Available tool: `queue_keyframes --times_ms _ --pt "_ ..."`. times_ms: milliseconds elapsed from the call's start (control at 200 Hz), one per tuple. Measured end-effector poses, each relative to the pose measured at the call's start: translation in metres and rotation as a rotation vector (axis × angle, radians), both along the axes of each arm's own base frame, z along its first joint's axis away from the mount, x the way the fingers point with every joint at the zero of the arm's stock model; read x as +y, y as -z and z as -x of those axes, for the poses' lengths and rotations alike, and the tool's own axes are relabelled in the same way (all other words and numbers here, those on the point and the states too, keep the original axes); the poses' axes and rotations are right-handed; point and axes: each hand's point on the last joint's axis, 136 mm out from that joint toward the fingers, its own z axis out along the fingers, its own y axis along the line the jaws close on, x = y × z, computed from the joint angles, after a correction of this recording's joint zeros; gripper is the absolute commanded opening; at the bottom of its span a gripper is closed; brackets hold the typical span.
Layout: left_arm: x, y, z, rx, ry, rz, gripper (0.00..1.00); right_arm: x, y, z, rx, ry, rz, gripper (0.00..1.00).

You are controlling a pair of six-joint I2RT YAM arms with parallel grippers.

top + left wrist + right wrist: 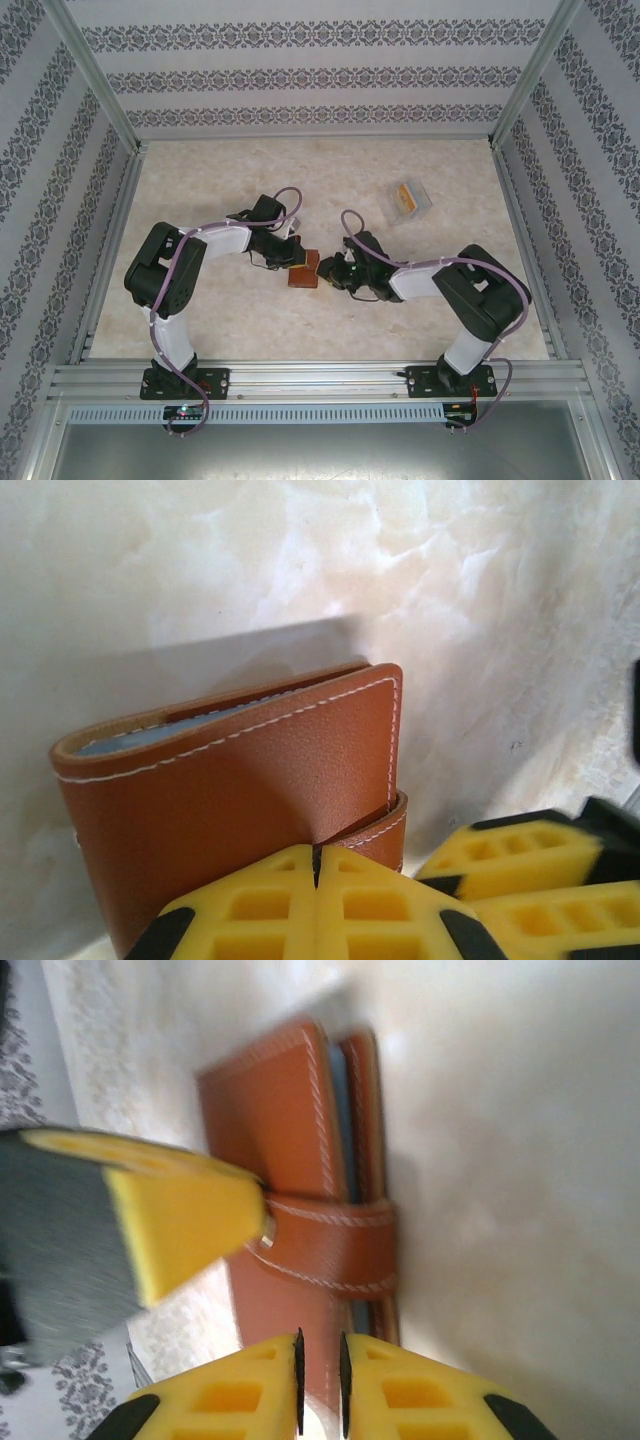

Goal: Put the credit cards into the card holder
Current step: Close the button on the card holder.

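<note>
Evidently the wallet (303,268) is being unfastened mid-table — left gripper (315,865) shut against it, right gripper (320,1355) barely parted at its strap (330,1245), hold unclear; next, the wallet must be opened.

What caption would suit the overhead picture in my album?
Left gripper and right gripper flank the brown card holder; a clear box with an orange card sits beyond.
</note>
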Motion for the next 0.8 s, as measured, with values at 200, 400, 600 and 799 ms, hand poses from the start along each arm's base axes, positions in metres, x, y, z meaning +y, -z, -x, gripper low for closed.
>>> queue_keyframes --times_ms 200,400,600,799 --pt "0.0 0.0 0.0 -0.004 0.0 0.002 0.0 0.004 -0.048 -0.031 -0.121 -0.017 0.031 0.13" --pt "0.0 0.0 0.0 -0.007 -0.007 0.005 0.0 0.014 -0.049 -0.04 -0.143 -0.062 0.119 0.03" --pt "0.0 -0.001 0.001 -0.011 -0.017 0.012 0.0 0.011 0.001 -0.025 -0.018 -0.108 0.2 0.01" --pt "0.001 -0.001 0.002 -0.013 -0.022 0.014 0.0 0.015 0.013 -0.023 0.014 -0.144 0.213 0.01"
